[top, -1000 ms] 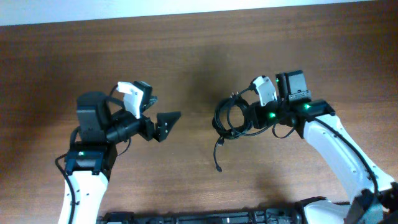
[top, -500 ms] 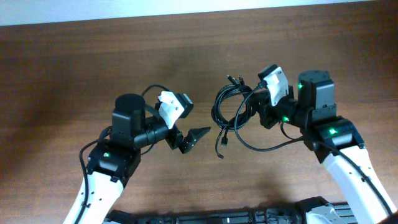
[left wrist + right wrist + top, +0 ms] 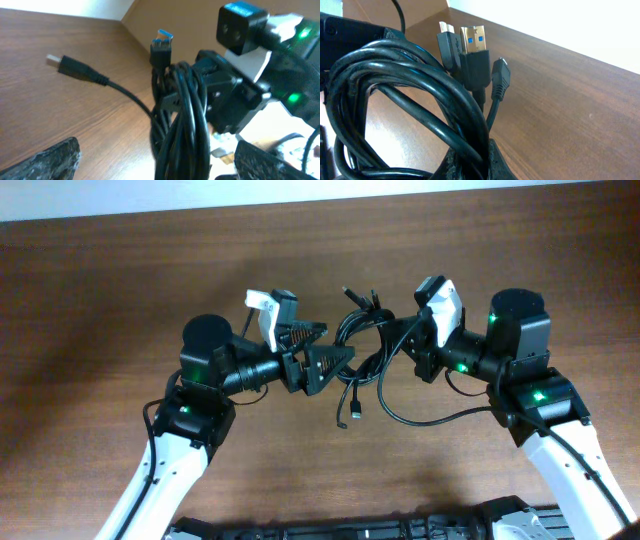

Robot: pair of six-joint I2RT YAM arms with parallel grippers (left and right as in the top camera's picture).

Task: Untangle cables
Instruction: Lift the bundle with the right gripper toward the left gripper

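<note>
Several black cables (image 3: 362, 350) in one bundle, mid table (image 3: 120, 280) | R gripper (image 3: 393, 340) jaws clamped on bundle, plugs (image 3: 474, 42) stick out | L gripper (image 3: 338, 343) jaws wide apart, bundle between them, no grip

We see the cables (image 3: 182, 115) bunched in a black coil mid-frame, clamped by the right pincer (image 3: 202, 92) just behind. A blue-tipped plug (image 3: 161, 47) sticks up above the coil. A silver-tipped plug (image 3: 70, 66) juts left over the table (image 3: 60, 115). Our left pincer (image 3: 157, 162) is spread wide, fingers (image 3: 47, 160) at both lower corners, coil between them.
</note>
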